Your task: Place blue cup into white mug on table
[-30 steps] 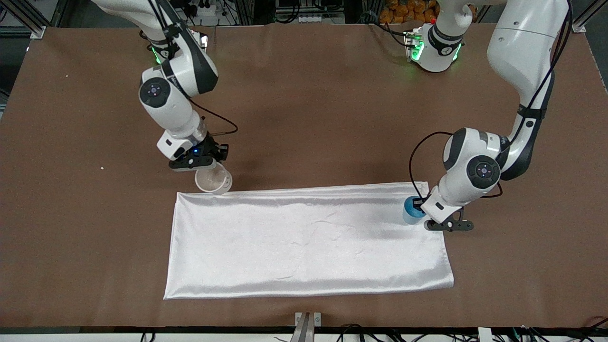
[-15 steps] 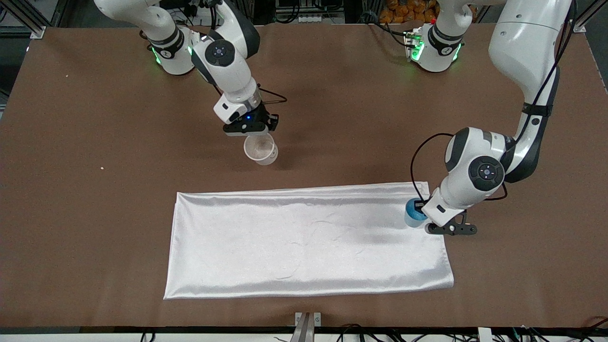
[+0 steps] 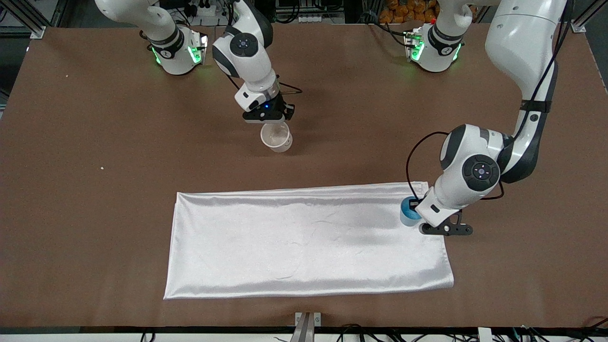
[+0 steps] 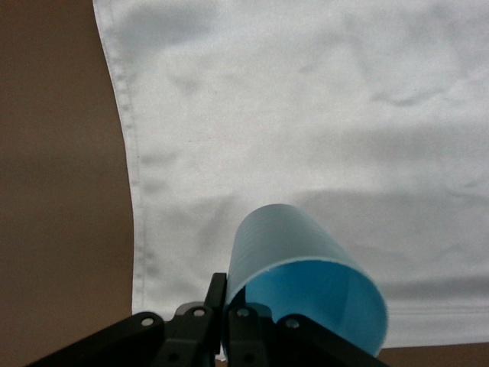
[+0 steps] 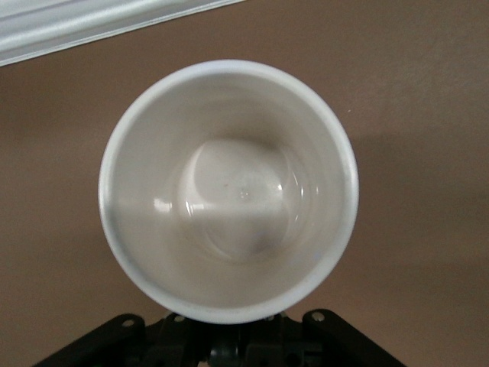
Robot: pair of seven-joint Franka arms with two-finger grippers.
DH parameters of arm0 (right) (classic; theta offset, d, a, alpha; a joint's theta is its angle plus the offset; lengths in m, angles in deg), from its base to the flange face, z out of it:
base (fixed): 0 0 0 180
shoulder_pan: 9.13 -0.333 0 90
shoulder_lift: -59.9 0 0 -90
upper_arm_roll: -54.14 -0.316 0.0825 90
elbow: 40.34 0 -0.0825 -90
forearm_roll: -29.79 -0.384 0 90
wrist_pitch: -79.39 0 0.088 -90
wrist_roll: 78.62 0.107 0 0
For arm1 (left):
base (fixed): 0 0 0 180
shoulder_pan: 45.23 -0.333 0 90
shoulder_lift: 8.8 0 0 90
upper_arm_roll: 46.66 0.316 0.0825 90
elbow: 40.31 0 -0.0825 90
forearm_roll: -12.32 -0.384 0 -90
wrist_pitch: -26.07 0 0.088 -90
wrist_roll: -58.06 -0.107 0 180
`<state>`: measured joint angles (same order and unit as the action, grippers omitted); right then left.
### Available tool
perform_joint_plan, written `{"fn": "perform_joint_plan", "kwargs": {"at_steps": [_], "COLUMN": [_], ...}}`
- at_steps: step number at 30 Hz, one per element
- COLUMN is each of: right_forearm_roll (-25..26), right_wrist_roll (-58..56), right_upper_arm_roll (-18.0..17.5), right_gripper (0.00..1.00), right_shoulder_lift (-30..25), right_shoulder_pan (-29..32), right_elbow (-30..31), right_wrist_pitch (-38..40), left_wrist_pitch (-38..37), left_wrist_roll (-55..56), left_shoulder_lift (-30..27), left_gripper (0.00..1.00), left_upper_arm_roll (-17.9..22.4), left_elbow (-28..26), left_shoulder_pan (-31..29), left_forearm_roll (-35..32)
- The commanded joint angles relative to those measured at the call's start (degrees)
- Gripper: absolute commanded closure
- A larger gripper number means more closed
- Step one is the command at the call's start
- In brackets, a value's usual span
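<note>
The white mug [image 3: 276, 137] hangs mouth-up from my right gripper [image 3: 272, 124], which is shut on its rim over bare table [image 3: 95, 118] between the cloth and the arm bases. In the right wrist view the mug [image 5: 229, 191] is empty, my right gripper [image 5: 229, 340] sits at its rim, and the handle is hidden. My left gripper [image 3: 417, 207] is shut on the rim of the blue cup [image 3: 407, 212], over the cloth's corner at the left arm's end. In the left wrist view the blue cup [image 4: 306, 283] is tilted, with my left gripper [image 4: 226, 310] pinching its wall.
A shiny white cloth [image 3: 308, 242] lies spread across the middle of the table, nearer the front camera than the mug. The cloth [image 4: 306, 115] fills most of the left wrist view. Its edge [image 5: 76, 23] shows in the right wrist view.
My right arm has carried the mug from the cloth's edge toward the arm bases and toward the left arm's end. My left gripper with the blue cup has barely shifted.
</note>
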<state>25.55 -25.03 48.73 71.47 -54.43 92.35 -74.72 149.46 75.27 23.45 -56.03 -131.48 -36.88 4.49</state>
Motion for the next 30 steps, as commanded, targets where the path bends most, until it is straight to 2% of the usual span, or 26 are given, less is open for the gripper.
{"fn": "perform_joint_plan", "kwargs": {"at_steps": [1, 7, 8, 9, 10, 12, 14, 15, 24, 30], "right_forearm_roll": [0.54, 0.63, 0.63, 0.55, 0.63, 0.54, 0.54, 0.54, 0.54, 0.54], "right_wrist_roll": [1.78, 1.78, 1.78, 1.78, 1.86, 3.17, 6.24, 7.65, 10.22, 10.13], "right_upper_arm_roll": [0.66, 0.92, 0.92, 0.92, 1.10, 1.28, 1.36, 1.28, 1.36, 1.63], "right_gripper": [1.00, 1.00, 0.99, 0.93, 0.81, 0.36, 0.08, 0.00, 0.00, 0.00], "right_shoulder_lift": [4.41, 7.05, 7.06, 7.06, 7.06, 7.06, 7.14, 7.15, 6.01, 1.97], "right_shoulder_pan": [-1.55, -2.08, -2.16, -2.16, -2.08, -2.08, -2.08, -2.08, -1.90, -1.29], "right_elbow": [-0.15, -0.33, -0.33, -0.33, -0.33, -0.50, -0.68, -0.77, -1.03, -1.21], "right_wrist_pitch": [-5.24, -7.35, -7.35, -7.35, -7.26, -7.26, -7.18, -7.18, -6.04, -1.56], "left_wrist_pitch": [-2.71, -4.11, -4.55, -5.17, -5.87, -7.45, -8.86, -9.47, -11.94, -12.20], "left_wrist_roll": [1.60, 1.60, 1.60, 1.60, 1.68, 1.60, 1.60, 1.60, 1.60, 2.29], "left_shoulder_lift": [-0.70, -0.70, -0.70, -0.70, -0.70, -0.87, -1.31, -1.66, -3.24, -4.91], "left_gripper": [1.00, 1.00, 1.00, 1.00, 1.00, 1.00, 1.00, 1.00, 1.00, 1.00], "left_upper_arm_roll": [-0.03, -0.04, -0.04, -0.04, -0.04, 0.05, 0.05, -0.03, -0.12, -1.88], "left_elbow": [2.04, 3.27, 3.45, 3.71, 4.06, 4.77, 5.21, 5.38, 5.38, 5.38], "left_shoulder_pan": [0.26, 1.58, 1.58, 1.58, 1.58, 1.58, 1.49, 1.58, 1.58, 1.49], "left_forearm_roll": [-1.04, -1.13, -1.13, -1.13, -1.13, -1.04, -1.13, -1.13, -0.78, 1.15]}}
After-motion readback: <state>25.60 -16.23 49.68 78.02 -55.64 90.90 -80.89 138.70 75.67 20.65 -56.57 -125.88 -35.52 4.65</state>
